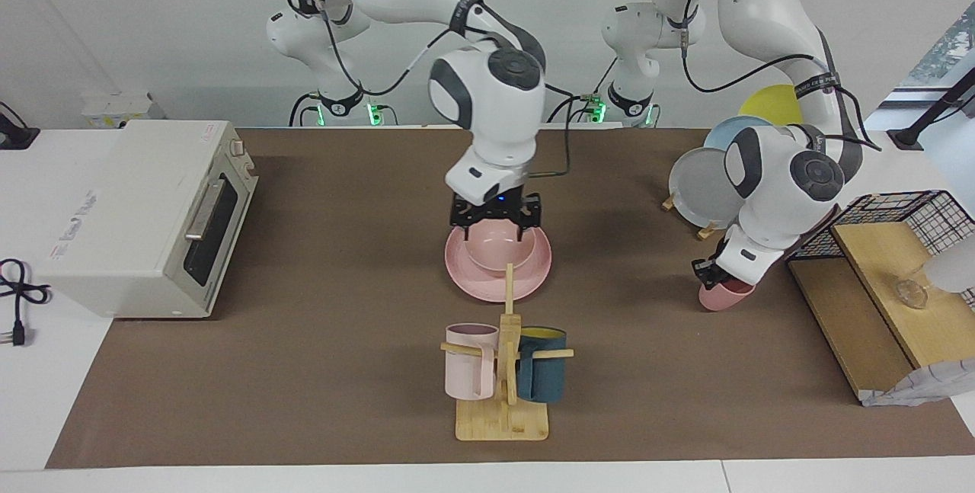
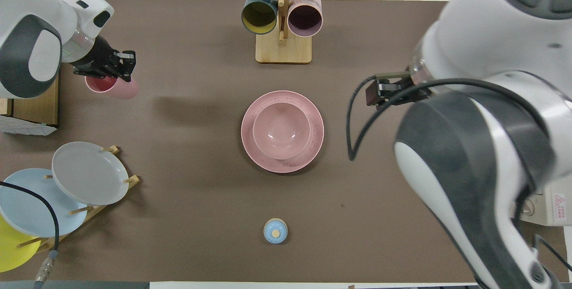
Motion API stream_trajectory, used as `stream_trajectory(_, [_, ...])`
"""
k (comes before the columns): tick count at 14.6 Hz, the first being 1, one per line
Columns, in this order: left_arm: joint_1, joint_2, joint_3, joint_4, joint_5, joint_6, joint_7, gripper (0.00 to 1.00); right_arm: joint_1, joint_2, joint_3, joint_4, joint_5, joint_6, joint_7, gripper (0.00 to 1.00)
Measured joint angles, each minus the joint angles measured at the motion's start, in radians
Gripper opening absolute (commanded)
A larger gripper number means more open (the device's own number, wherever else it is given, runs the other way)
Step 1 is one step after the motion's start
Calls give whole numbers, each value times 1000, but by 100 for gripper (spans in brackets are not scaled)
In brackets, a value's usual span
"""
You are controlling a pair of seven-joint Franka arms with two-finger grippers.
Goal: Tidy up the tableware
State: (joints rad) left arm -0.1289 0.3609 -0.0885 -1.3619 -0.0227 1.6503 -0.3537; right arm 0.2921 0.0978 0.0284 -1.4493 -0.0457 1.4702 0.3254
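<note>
The pink bowl (image 1: 499, 244) sits in the pink plate (image 1: 499, 280) at the middle of the table. The right gripper (image 1: 495, 228) hangs well above the bowl's rim, off to the right arm's side, fingers spread wide, holding nothing.

The mug rack (image 1: 504, 371) stands just beside the plate, farther from the robots. A pale pink mug (image 1: 470, 360) and a teal mug (image 1: 542, 364) hang on its pegs. A small blue lidded jar (image 2: 275, 231) lies nearer the robots than the plate.

Toward the left arm's end from the plate, the left gripper (image 1: 710, 273) is closed on the rim of the pink cup (image 1: 726, 295), which tilts at the mat. Near the cup, closer to the robots, a plate rack (image 2: 96, 193) holds grey (image 2: 89, 172), blue (image 2: 31, 208) and yellow (image 2: 11, 246) plates. A wooden shelf (image 1: 861, 310) with a wire basket (image 1: 906, 211) stands beside the cup. An oven (image 1: 137, 219) sits at the right arm's end.
</note>
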Motion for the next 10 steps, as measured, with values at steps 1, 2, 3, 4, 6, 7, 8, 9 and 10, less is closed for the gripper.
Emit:
stream_trajectory(1, [-54, -1, -2, 62, -5, -47, -123, 0, -17, -49, -1, -48, 0, -9, -11, 100])
stream_trajectory(2, [-120, -2, -4, 101, -6, -61, -258, 0, -35, -80, -1, -92, 2, -12, -18, 100])
stream_trajectory(3, [-188, -1, -5, 120, -6, -56, -391, 0, -50, -95, -1, -124, 11, -11, -22, 100])
stream_trajectory(4, [-255, 1, -7, 126, -7, -42, -493, 0, -62, -101, -2, -149, 20, 1, -26, 100])
stream_trajectory(6, [-365, 17, -7, 121, -15, 13, -609, 0, -91, -99, -1, -178, 23, 30, -67, 100])
stream_trajectory(7, [-406, 29, -7, 109, -15, 52, -640, 0, -114, -99, -2, -184, 23, 29, -109, 100])
stream_trajectory(8, [-436, 42, -6, 91, -15, 88, -661, 0, -137, -99, -3, -189, 23, 29, -146, 100])
stream_trajectory(9, [-458, 56, -5, 71, -15, 119, -676, 0, -157, -99, -4, -193, 23, 30, -171, 100])
stream_trajectory(10, [-472, 71, -3, 56, -15, 143, -690, 0, -171, -99, -5, -194, 23, 31, -184, 100])
